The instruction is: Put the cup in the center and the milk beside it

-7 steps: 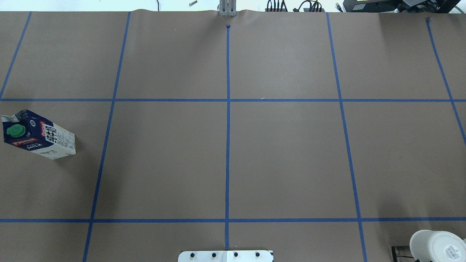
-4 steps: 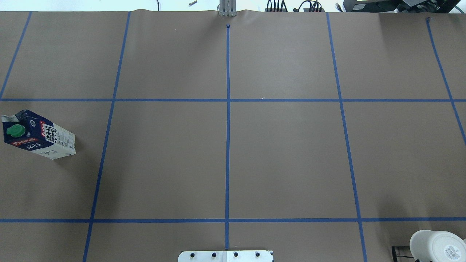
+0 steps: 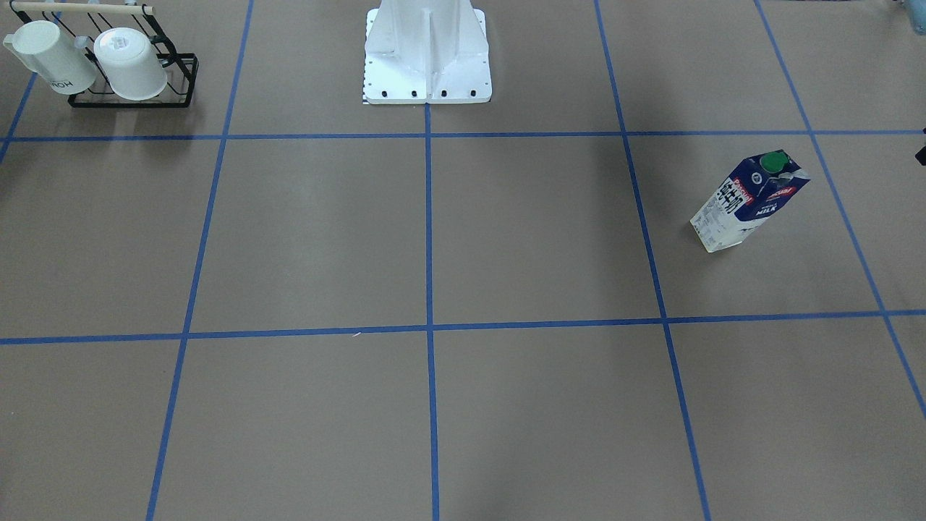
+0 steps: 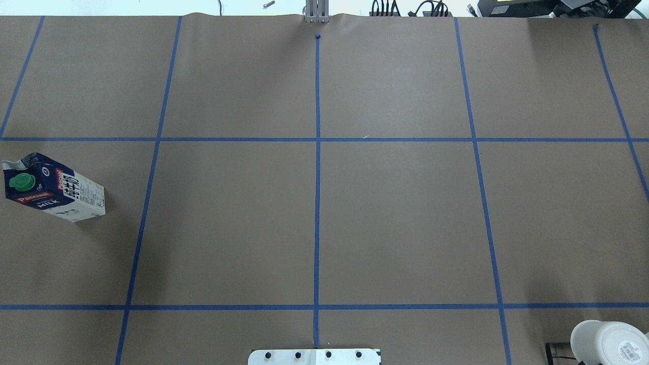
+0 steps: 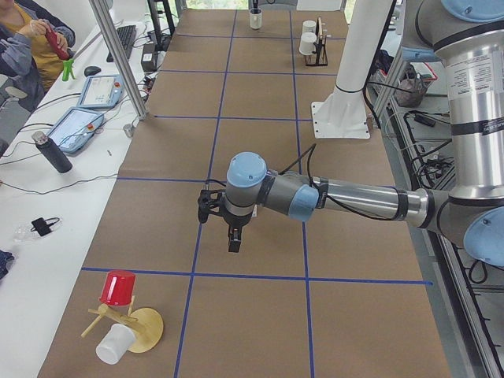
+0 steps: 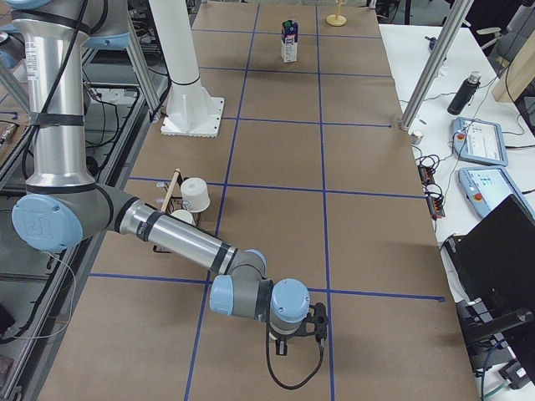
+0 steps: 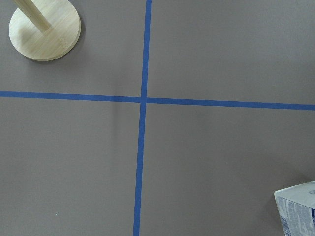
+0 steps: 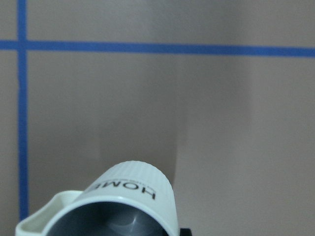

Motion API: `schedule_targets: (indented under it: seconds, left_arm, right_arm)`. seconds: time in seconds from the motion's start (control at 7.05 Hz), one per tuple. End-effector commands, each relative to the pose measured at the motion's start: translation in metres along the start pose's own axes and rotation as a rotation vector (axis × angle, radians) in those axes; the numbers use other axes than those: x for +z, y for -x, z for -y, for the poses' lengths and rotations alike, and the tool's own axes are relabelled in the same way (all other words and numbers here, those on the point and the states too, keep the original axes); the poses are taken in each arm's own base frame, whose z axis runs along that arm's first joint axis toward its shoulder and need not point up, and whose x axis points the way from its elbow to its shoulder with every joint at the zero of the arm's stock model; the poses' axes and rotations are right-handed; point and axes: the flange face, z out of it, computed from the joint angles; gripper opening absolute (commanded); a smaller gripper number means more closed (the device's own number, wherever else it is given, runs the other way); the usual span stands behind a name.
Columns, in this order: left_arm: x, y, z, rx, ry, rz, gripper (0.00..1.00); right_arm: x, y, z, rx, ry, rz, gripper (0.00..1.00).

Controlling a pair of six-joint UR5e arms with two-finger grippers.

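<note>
The cup [image 3: 51, 54], a white mug with dark lettering, is at my right gripper, away from the black wire rack [image 3: 134, 100] at the table's corner on my right side. It fills the bottom of the right wrist view [image 8: 123, 201], showing "HOME" and a dark grey inside. The milk [image 4: 53, 188], a navy and white carton with a green cap, stands upright at the table's left edge, also seen in the front view [image 3: 752, 199]; one corner shows in the left wrist view [image 7: 298, 209]. My left gripper [image 5: 231, 240] and right gripper [image 6: 299, 327] show only in side views; the left is open and empty, the right is closed on the cup.
Two other white mugs hang on the rack, also seen from overhead [image 4: 608, 342]. A bamboo stand [image 5: 126, 323] with a red and a white cup stands past the milk. The robot's white base plate [image 3: 427, 65] sits at the near middle edge.
</note>
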Motion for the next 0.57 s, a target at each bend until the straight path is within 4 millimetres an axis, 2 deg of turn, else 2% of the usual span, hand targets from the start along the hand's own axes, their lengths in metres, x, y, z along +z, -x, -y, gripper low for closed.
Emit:
schedule_targets:
  seconds: [0.0, 0.14, 0.28, 0.43]
  left_arm:
    - [0.0, 0.0, 0.0, -0.001, 0.002, -0.002, 0.98]
    - [0.0, 0.0, 0.0, -0.001, 0.003, -0.005, 0.98]
    - [0.001, 0.0, -0.001, -0.002, 0.004, -0.006, 0.98]
    - [0.001, 0.0, -0.001, 0.001, 0.003, -0.006, 0.98]
  right_arm:
    - [-0.06, 0.101, 0.038, -0.127, -0.078, 0.013, 0.0]
    - [-0.071, 0.17, 0.052, -0.247, -0.099, 0.024, 0.0]
    - [-0.077, 0.256, 0.094, -0.295, -0.117, 0.047, 0.0]
    - [-0.06, 0.356, 0.121, -0.421, -0.097, 0.084, 0.0]
